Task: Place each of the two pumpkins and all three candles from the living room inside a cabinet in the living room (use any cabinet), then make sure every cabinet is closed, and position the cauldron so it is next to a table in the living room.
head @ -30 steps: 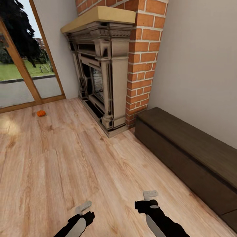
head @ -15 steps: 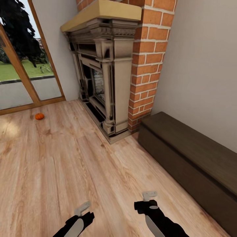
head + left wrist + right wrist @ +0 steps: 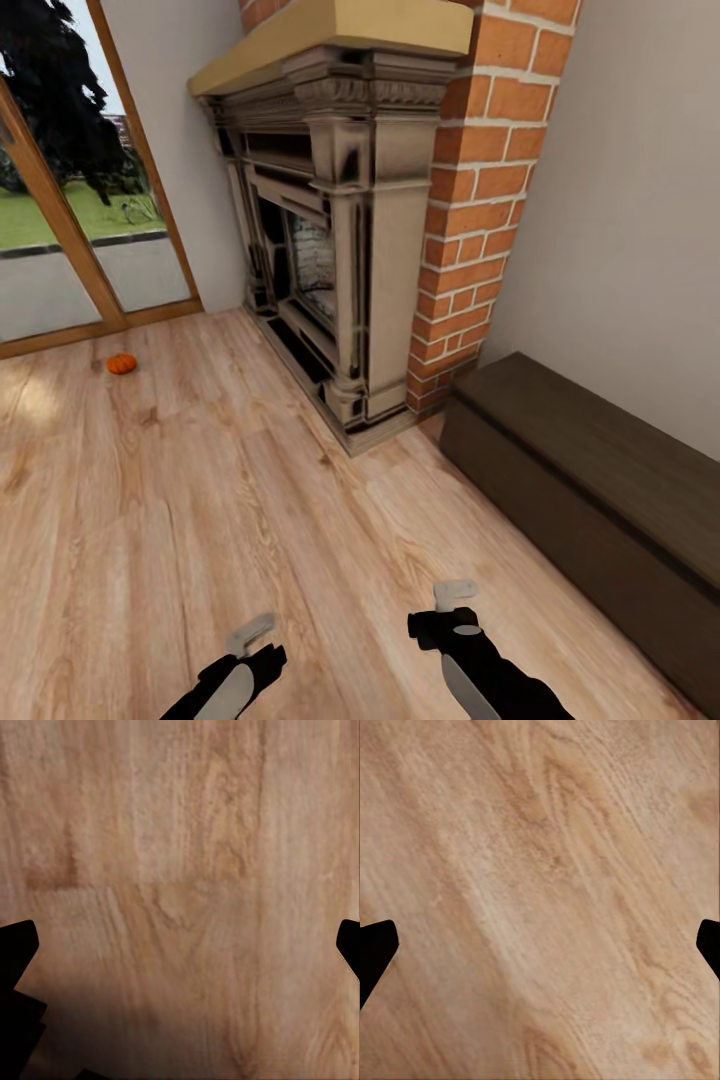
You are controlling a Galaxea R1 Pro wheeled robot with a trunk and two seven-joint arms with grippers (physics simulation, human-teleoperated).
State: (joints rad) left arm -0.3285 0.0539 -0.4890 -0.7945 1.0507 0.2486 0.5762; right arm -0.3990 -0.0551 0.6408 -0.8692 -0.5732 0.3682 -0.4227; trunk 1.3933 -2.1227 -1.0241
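Living room, pale wood plank floor (image 3: 200, 520) underfoot. Ornate grey-black fireplace (image 3: 330, 250) with tan mantel stands against red brick chimney (image 3: 480, 200); glass doors with wooden frames (image 3: 60, 230) at far left. Small round orange pumpkin (image 3: 121, 364) sits on floor near doors, well apart from both arms. Long low dark-brown wooden cabinet (image 3: 590, 480) runs along right wall, fronts closed. Left claw (image 3: 250, 634) and right claw (image 3: 455, 592) hover low over bare planks, both spread wide, empty.
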